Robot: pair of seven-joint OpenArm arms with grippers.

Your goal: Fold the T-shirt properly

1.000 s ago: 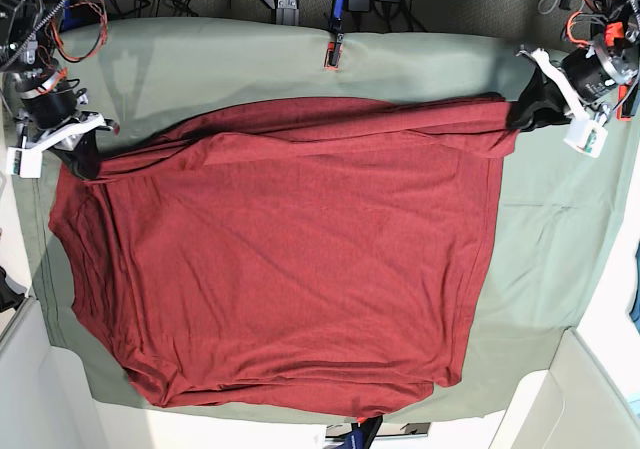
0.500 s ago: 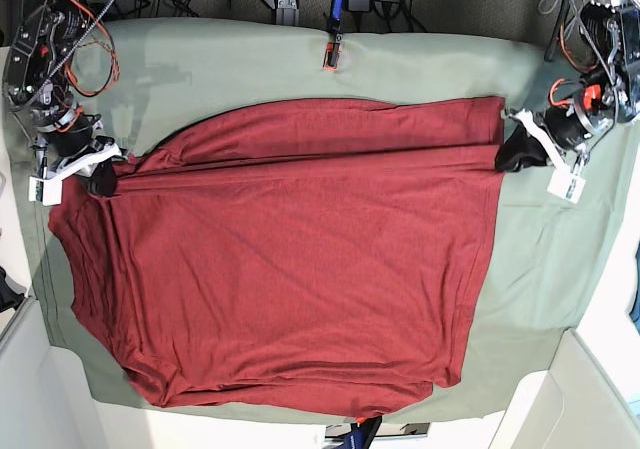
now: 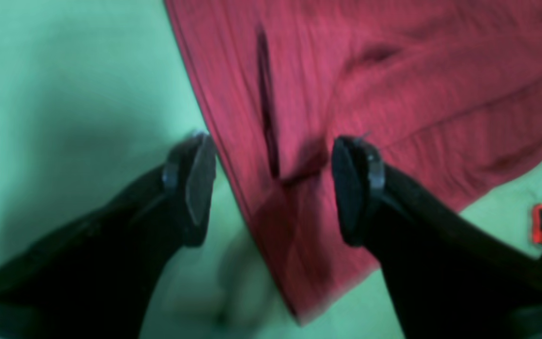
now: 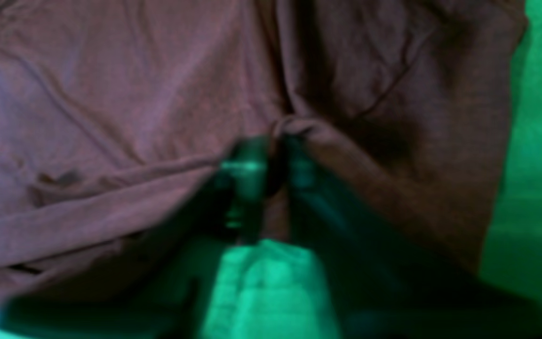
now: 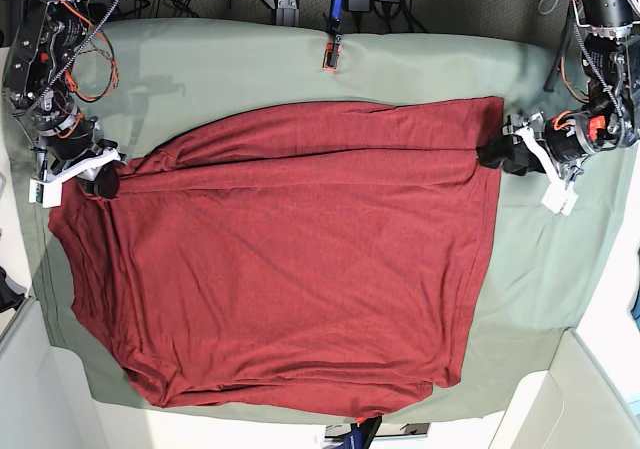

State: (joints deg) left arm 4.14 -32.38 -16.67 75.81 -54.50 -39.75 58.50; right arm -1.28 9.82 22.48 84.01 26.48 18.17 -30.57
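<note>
The dark red T-shirt (image 5: 290,259) lies spread on the table with a fold band along its far edge. In the base view my left gripper (image 5: 497,156) is at the shirt's far right corner. The left wrist view shows it (image 3: 275,186) open, its fingers (image 3: 198,181) straddling the shirt's (image 3: 393,70) edge above the fabric. My right gripper (image 5: 103,182) is at the shirt's far left corner. The blurred right wrist view shows it (image 4: 273,162) shut on a pinched ridge of the shirt (image 4: 111,94).
A pale sage-green cloth (image 5: 540,259) covers the table under the shirt. A red and black clip (image 5: 331,57) sits at the far edge and shows in the left wrist view (image 3: 539,223). Cables (image 5: 80,9) hang behind. White bins (image 5: 570,399) stand at the near corners.
Both grippers moved nearer with the shirt's far edge and laid it down as a fold. My left gripper has let go of the right corner and stands open.
</note>
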